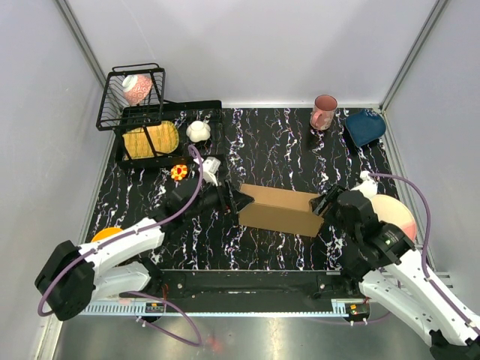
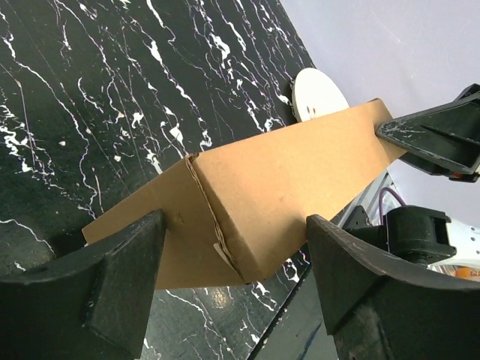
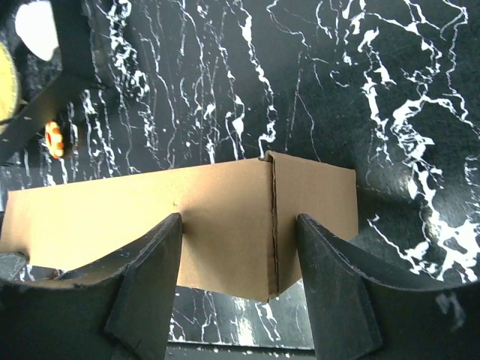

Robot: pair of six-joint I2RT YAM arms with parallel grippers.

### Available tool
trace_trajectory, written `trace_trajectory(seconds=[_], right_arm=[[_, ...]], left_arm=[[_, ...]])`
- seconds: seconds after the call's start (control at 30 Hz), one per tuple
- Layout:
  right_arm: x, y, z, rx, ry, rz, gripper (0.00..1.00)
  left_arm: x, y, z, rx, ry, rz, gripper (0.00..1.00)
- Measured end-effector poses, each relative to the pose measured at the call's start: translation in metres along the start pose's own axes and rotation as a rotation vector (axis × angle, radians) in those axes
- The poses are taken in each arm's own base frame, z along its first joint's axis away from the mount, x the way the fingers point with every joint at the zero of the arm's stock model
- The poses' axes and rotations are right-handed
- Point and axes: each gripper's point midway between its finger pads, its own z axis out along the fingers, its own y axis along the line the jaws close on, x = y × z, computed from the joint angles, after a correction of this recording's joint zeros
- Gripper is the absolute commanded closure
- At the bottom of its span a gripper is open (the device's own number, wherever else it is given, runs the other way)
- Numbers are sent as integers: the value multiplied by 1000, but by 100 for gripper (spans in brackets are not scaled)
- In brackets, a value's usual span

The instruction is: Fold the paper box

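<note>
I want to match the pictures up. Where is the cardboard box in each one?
Top view: the cardboard box sits centre, nearer the front edge.
Left wrist view: the box fills the middle, slanting up rightwards.
Right wrist view: the box spans the lower half from the left edge.
Shared landmark: the black marbled table underneath.

Scene being lit evenly from above; soft shadows being cast; close fingers (image 2: 97, 300) being rendered slightly blurred.
</note>
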Motion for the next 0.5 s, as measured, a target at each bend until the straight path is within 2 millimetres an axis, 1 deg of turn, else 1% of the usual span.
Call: trace_trajectory(seconds=[0.1, 0.2, 0.3, 0.43, 0.5], right_arm=[[-1, 1, 6, -37, -41, 22, 46], [-4, 5, 14, -78, -81, 45, 50], [-5, 13, 22, -125, -114, 62, 53], [-8, 24, 34, -163, -137, 48, 55], [-10, 32, 43, -172, -149, 25, 55]], left_arm=[[-1, 4, 1, 0, -24, 5, 29], [-3, 9, -3, -19, -50, 13, 31], [-6, 14, -11, -51, -78, 26, 32], [-12, 21, -18, -97, -112, 52, 31], [-19, 25, -20, -123, -144, 83, 31]])
